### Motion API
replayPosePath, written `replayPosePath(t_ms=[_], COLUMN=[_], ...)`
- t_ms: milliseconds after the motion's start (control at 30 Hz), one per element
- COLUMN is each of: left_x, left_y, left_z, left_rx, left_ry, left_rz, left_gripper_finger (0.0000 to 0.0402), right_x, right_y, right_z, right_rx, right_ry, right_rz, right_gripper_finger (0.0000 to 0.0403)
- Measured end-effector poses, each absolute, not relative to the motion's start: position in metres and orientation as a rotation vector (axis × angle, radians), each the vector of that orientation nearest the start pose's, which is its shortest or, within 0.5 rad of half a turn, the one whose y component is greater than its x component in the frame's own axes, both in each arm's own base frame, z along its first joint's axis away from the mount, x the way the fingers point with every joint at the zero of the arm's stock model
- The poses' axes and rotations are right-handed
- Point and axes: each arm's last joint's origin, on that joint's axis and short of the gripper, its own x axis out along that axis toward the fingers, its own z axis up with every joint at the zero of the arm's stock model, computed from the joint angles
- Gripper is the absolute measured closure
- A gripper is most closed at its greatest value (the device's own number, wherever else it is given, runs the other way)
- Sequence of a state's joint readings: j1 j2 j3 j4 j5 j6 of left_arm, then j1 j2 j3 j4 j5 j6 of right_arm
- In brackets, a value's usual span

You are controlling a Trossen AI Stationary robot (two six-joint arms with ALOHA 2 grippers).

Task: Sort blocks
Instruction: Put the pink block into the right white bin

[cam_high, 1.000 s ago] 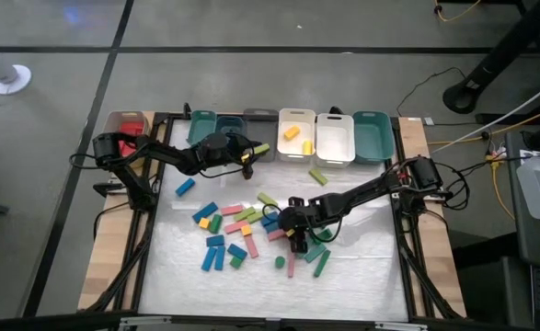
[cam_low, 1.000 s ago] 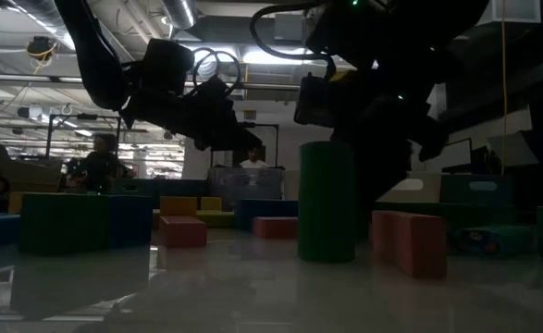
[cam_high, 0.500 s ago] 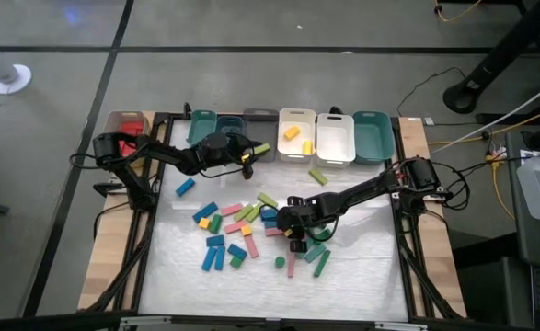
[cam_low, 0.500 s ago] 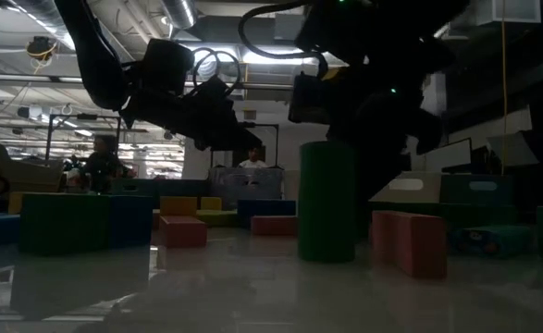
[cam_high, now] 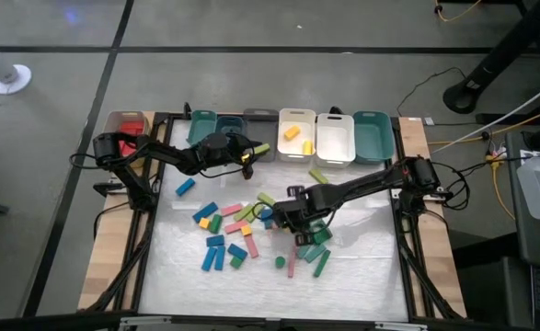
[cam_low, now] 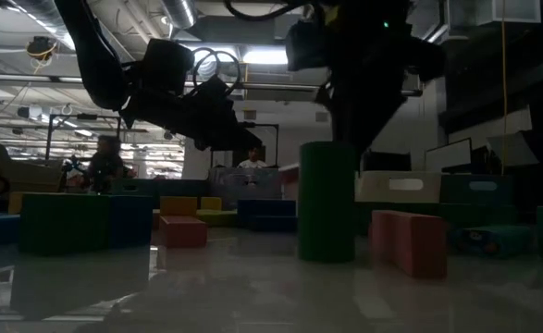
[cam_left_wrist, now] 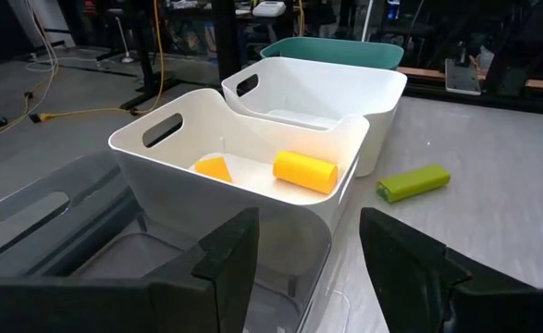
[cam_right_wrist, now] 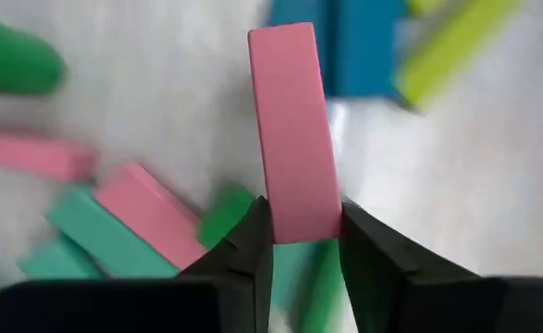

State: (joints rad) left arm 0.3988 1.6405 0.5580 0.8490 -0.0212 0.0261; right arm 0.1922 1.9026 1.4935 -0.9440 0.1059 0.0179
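Blocks in blue, green, lime and pink lie scattered on the white mat. My right gripper hangs above the right side of the pile, shut on a pink bar. In the low view it is a dark shape high above an upright green cylinder. My left gripper waits open and empty by the far bins, its fingers over a grey bin. Beyond them stands a white bin holding yellow pieces. My right gripper pinches the pink bar's near end between its two fingers, one on each long side. The fingers point steeply down from above. The bar runs on past the fingertips, lifted clear of the blocks below.
A row of bins lines the far edge: tan with red pieces, two teal, grey, two white, teal. A lime bar and a blue bar lie apart from the pile. The mat's near part is bare.
My right gripper has risen from the pile and tipped to point more steeply down, shifting a little toward the far edge. The pink bar has come up with it, clear of the mat. The other blocks stay where they were.
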Motion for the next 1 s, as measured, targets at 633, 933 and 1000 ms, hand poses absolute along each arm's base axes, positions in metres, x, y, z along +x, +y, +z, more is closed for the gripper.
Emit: replayPosePath(t_ms=[633,933,1000], left_x=[0.277,0.277,0.277], left_y=[0.117,0.117,0.117], left_z=[0.156,0.156,0.156], left_rx=[-0.039,-0.045,-0.045], left_ry=[0.234,0.233,0.234], left_rz=[0.417,0.418,0.418], left_gripper_finger=[0.0224,0.0224,0.0224], right_x=[0.324,0.282,0.275], right_y=[-0.039,-0.110,-0.127], right_z=[0.271,0.309,0.310], right_rx=[-0.238,-0.129,-0.078], right_ry=[1.632,1.557,1.556], right_rz=[-0.193,-0.459,-0.505], right_gripper_finger=[0.0304,0.0303,0.0299])
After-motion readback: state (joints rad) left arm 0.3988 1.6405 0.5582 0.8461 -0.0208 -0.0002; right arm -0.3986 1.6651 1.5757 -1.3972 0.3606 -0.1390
